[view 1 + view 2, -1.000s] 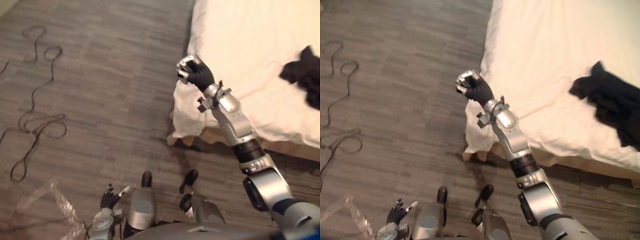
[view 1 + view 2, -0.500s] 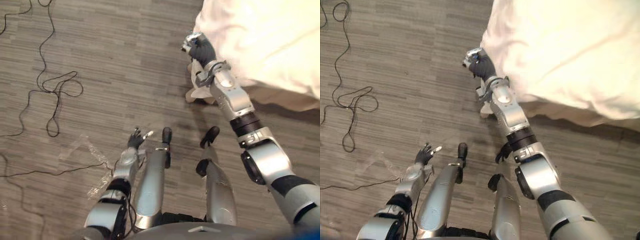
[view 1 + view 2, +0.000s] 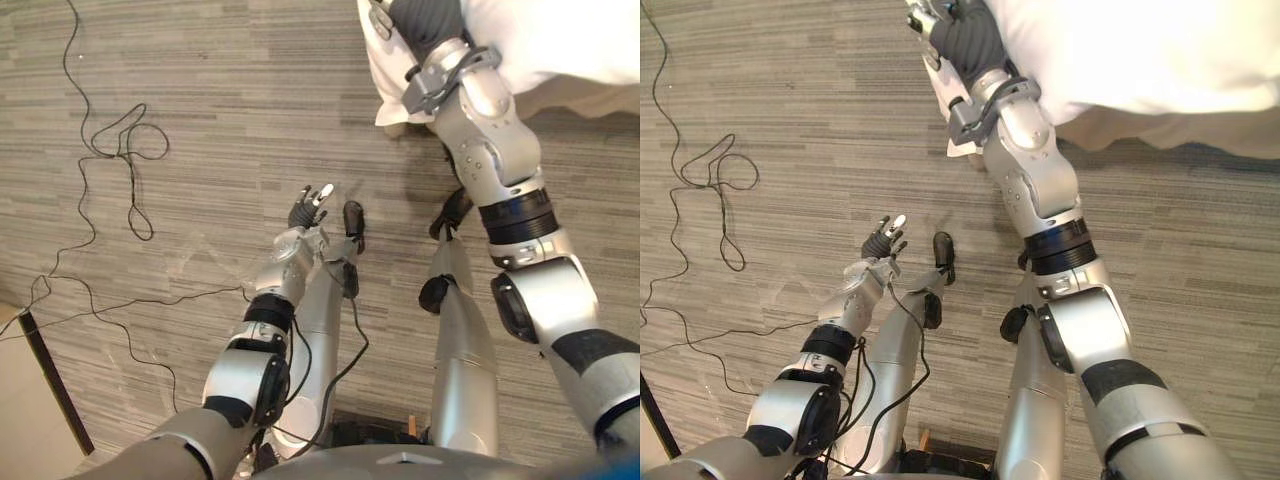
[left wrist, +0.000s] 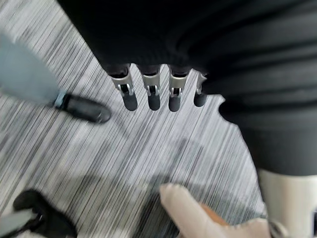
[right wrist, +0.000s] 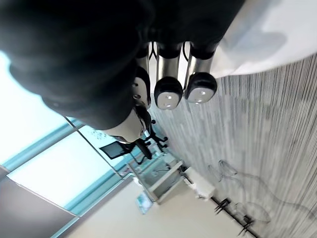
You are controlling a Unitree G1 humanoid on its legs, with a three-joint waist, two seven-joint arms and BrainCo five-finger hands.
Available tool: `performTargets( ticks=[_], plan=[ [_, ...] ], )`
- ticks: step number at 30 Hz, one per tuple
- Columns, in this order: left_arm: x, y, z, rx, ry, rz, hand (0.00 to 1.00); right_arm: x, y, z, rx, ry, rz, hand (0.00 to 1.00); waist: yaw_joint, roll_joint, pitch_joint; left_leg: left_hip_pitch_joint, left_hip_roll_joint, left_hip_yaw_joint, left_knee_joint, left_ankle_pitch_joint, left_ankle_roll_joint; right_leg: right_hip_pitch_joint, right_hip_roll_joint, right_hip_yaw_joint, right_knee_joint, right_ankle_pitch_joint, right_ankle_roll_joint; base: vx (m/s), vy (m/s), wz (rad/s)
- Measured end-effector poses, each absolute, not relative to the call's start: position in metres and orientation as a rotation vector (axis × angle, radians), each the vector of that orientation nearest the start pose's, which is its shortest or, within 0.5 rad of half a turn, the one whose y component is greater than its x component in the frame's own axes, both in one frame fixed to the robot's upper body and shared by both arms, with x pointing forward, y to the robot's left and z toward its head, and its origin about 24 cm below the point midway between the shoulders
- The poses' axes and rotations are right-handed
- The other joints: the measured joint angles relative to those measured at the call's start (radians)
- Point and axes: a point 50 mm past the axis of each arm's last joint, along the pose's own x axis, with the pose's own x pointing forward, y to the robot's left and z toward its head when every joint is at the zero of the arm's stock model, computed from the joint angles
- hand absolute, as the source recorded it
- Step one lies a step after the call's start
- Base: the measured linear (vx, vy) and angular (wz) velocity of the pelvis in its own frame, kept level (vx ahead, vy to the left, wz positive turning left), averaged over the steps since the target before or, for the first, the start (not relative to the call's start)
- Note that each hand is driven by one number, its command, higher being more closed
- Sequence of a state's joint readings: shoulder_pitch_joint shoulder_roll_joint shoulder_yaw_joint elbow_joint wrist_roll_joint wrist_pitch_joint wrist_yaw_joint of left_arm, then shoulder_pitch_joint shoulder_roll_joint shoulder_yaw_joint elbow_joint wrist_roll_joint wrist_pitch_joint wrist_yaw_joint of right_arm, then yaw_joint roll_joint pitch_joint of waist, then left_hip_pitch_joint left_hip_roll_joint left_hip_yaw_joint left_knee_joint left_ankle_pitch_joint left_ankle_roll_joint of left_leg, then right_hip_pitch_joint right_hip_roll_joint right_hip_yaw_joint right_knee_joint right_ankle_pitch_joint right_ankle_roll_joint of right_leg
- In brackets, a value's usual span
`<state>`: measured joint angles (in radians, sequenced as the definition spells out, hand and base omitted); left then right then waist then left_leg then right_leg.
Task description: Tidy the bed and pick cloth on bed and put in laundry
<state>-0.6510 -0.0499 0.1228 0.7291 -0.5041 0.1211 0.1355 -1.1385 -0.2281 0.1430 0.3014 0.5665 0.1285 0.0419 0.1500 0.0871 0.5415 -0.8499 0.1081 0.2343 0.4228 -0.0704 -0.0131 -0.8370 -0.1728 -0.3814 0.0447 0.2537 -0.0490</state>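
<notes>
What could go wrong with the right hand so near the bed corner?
The right hand, fingers curled, grips the white sheet at the corner of the bed; pulling away could snag the sheet and untidy it. Its corner hangs toward the floor and may be dragged down. The left hand is open over the floor, probably too far to help.

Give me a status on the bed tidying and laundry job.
Nothing looks finished. The white sheet has a corner hanging loose toward the floor. In hand: the white sheet. The right hand is up beside that corner with its fingers curled around the sheet, and the left hand hangs open low above the floor. Left to do: smoothing that sheet, picking up the cloth and taking it to the laundry.
</notes>
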Motion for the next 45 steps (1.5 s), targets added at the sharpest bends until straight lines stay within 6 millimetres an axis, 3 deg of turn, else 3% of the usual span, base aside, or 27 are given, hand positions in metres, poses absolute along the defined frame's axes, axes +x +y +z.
performTargets(
  ticks=[4,8,10,12,16,19,23,25,28,31,34,36,38,40,43,45],
  plan=[
    [0.356,0.106,0.041,-0.573,0.328,0.1,0.0,0.36,-0.066,0.298,0.249,-0.538,0.591,1.0,-0.028,-0.005,-0.001,0.013,0.01,0.028,0.017,-0.013,0.004,0.009,-0.001,0.011,0.009,-0.003,0.0,0.01,-0.004,-0.06],
    [0.352,0.118,0.036,-0.626,0.347,0.175,0.0,0.364,-0.072,0.25,0.3,-0.452,0.605,1.0,-0.056,-0.012,-0.002,0.07,0.026,0.07,0.036,-0.047,0.011,0.06,0.001,0.026,0.002,-0.006,0.002,0.03,0.006,-0.3],
    [0.349,0.122,0.033,-0.629,0.351,0.197,0.0,0.37,-0.103,0.209,0.398,-0.37,0.489,1.0,-0.066,-0.022,-0.004,0.124,0.033,0.101,0.036,-0.065,0.014,0.103,0.0,0.03,-0.008,-0.01,0.009,0.04,0.009,-0.36],
    [0.345,0.13,0.027,-0.617,0.36,0.219,0.0,0.371,-0.139,0.184,0.483,-0.347,0.341,1.0,-0.092,-0.03,-0.004,0.164,0.035,0.122,0.034,-0.082,0.017,0.134,-0.002,0.031,-0.017,-0.012,0.017,0.07,0.009,-0.4],
    [0.335,0.148,0.011,-0.581,0.398,0.27,0.0,0.355,-0.197,0.152,0.523,-0.384,0.17,1.0,-0.141,-0.058,-0.008,0.291,0.053,0.178,0.024,-0.124,0.005,0.232,0.017,0.053,-0.049,0.008,0.029,0.11,-0.004,-0.52],
    [0.334,0.153,0.01,-0.55,0.399,0.26,0.0,0.341,-0.221,0.127,0.527,-0.372,0.107,1.0,-0.148,-0.078,-0.024,0.403,0.048,0.202,-0.041,-0.118,-0.008,0.31,0.033,0.068,-0.074,0.005,0.026,0.13,-0.025,-0.31],
    [0.33,0.167,-0.001,-0.485,0.427,0.241,0.0,0.333,-0.248,0.106,0.52,-0.328,0.05,1.0,-0.163,-0.082,-0.046,0.509,0.012,0.205,-0.15,-0.085,-0.022,0.383,0.032,0.07,-0.112,-0.001,0.028,0.12,0.007,-0.03],
    [0.32,0.182,-0.012,-0.46,0.453,0.259,0.0,0.328,-0.261,0.111,0.501,-0.373,0.077,1.0,-0.168,-0.08,-0.047,0.559,-0.002,0.203,-0.191,-0.075,-0.026,0.423,0.033,0.071,-0.13,-0.001,0.028,0.09,0.055,-0.05],
    [0.294,0.199,-0.037,-0.427,0.53,0.279,0.0,0.309,-0.279,0.156,0.441,-0.603,0.224,1.0,-0.182,-0.061,-0.076,0.61,-0.022,0.196,-0.239,-0.066,-0.023,0.459,0.028,0.073,-0.139,-0.003,0.034,0.08,0.097,0.0],
    [0.265,0.201,-0.066,-0.408,0.643,0.281,0.0,0.296,-0.274,0.194,0.384,-0.761,0.422,1.0,-0.188,-0.045,-0.138,0.651,-0.042,0.194,-0.279,-0.056,-0.016,0.481,0.023,0.079,-0.14,-0.006,0.047,0.09,0.112,-0.03],
    [0.244,0.188,-0.087,-0.399,0.736,0.25,0.0,0.297,-0.255,0.222,0.402,-0.828,0.625,1.0,-0.189,-0.018,-0.168,0.694,-0.066,0.189,-0.312,-0.045,-0.007,0.508,0.005,0.09,-0.141,-0.001,0.059,0.04,0.102,-0.01],
    [0.235,0.177,-0.096,-0.398,0.771,0.227,0.0,0.304,-0.232,0.246,0.423,-0.82,0.788,1.0,-0.19,0.007,-0.182,0.693,-0.092,0.184,-0.33,-0.037,0.004,0.499,-0.018,0.095,-0.144,0.004,0.073,-0.02,0.1,0.05],
    [0.231,0.171,-0.1,-0.411,0.782,0.218,0.0,0.311,-0.209,0.257,0.446,-0.768,0.89,1.0,-0.189,0.023,-0.183,0.691,-0.109,0.178,-0.347,-0.025,0.011,0.492,-0.034,0.096,-0.147,0.008,0.079,-0.05,0.083,0.11],
    [0.227,0.166,-0.104,-0.404,0.792,0.192,0.0,0.32,-0.175,0.268,0.471,-0.694,1.008,1.0,-0.185,0.037,-0.181,0.671,-0.121,0.165,-0.351,-0.016,0.012,0.474,-0.046,0.096,-0.147,0.008,0.087,-0.07,0.052,0.17],
    [0.234,0.162,-0.101,-0.418,0.775,0.177,0.0,0.324,-0.133,0.287,0.51,-0.649,1.119,1.0,-0.176,0.062,-0.165,0.623,-0.133,0.156,-0.35,0.002,0.014,0.43,-0.058,0.094,-0.147,0.032,0.077,-0.04,-0.013,0.16],
    [0.246,0.158,-0.094,-0.43,0.735,0.145,0.0,0.327,-0.119,0.3,0.555,-0.637,1.126,1.0,-0.158,0.078,-0.158,0.58,-0.14,0.15,-0.348,0.015,0.016,0.39,-0.062,0.094,-0.142,0.048,0.076,-0.03,-0.042,0.19]
  ],
)
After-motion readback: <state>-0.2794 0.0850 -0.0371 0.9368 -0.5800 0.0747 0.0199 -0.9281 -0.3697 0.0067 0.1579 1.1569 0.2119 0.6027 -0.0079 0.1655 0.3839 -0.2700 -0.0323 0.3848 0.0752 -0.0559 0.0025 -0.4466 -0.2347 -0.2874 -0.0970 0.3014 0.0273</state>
